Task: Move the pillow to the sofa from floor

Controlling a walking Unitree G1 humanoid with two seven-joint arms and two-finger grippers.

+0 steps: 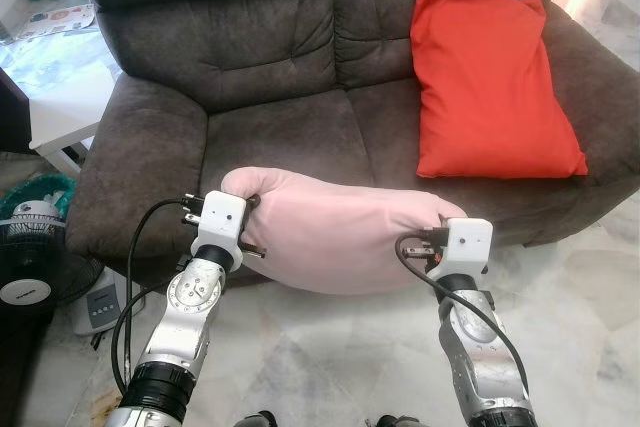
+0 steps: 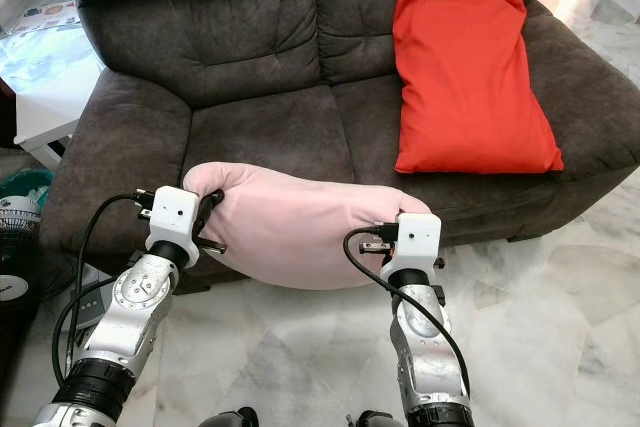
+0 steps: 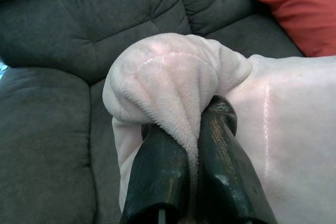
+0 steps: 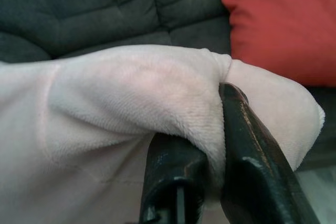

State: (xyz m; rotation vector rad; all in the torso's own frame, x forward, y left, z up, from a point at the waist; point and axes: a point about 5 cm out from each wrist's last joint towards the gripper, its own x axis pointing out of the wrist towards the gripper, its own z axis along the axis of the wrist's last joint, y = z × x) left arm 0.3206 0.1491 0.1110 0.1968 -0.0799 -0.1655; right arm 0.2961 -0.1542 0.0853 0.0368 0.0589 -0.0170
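Pillow held up by both grippers at the sofa front

Pillow (image 1: 340,237), pale pink and soft, hangs in the air between the two arms, off the floor (image 1: 580,317). It is in front of the sofa (image 1: 280,127), at the level of the seat's front edge, and its upper side overlaps the seat edge in the head views; whether it touches the seat cannot be told.

The left gripper (image 3: 194,145) is closed on the left end of the pillow, with a fold of the plush fabric pinched between its two black fingers (image 3: 163,177). The right gripper (image 4: 210,150) is closed on the right end in the same way, and the fabric bulges over its fingers (image 4: 252,150).

On the right seat of the sofa a red cushion (image 1: 490,82) leans against the backrest, apart from the pillow. Beside the left armrest stand a white table (image 1: 65,112) and, lower, a fan (image 1: 35,257).
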